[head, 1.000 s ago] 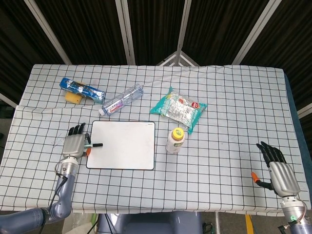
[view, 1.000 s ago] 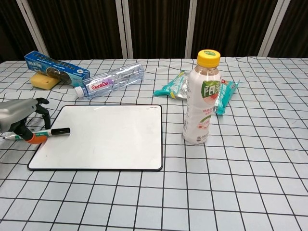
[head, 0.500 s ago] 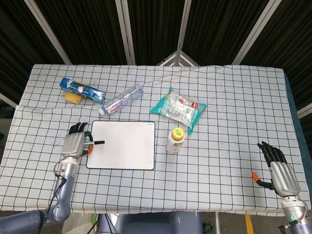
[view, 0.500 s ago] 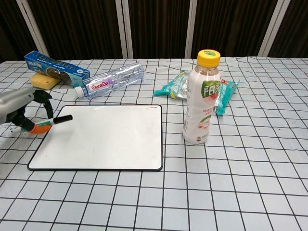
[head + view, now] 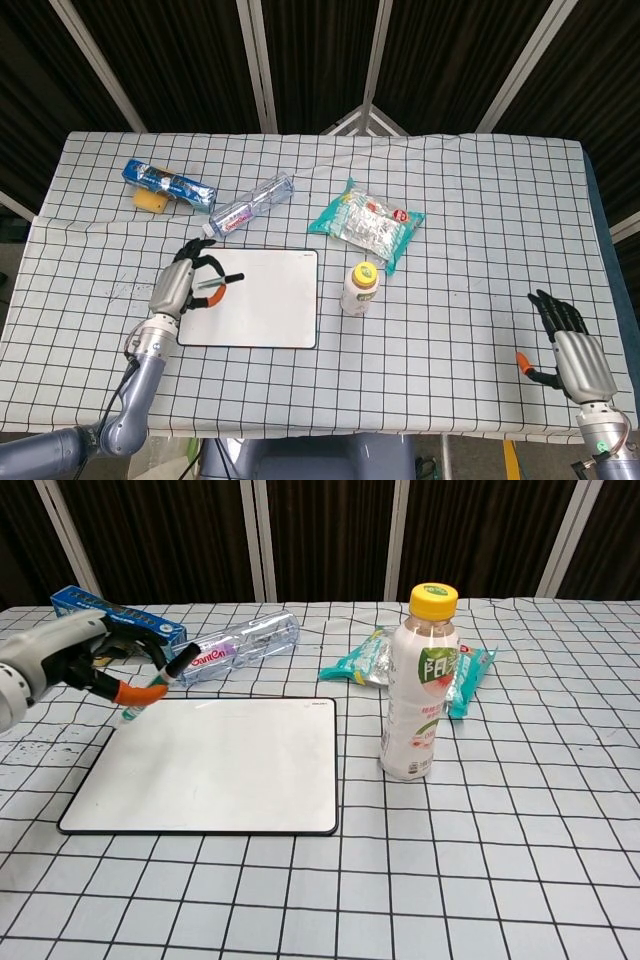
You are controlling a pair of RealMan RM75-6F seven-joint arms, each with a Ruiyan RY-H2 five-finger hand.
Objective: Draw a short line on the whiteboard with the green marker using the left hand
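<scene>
Marker trouble looms at the left of the desk [image 5: 480, 200]: the left robot hand [image 5: 178, 287] holds the green marker [image 5: 158, 683], cap apparently off, raised over the whiteboard [image 5: 215, 765] near its far left corner. A loose hold could drop it. Far right, the right robot hand [image 5: 572, 350] hovers spread, empty.

silver hands [image 5: 172, 288] with black, orange-tipped fingers [image 5: 548, 307].

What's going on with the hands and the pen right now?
Left hand holds green marker above whiteboard. Right hand open, idle. Board blank; nothing in the way.
</scene>
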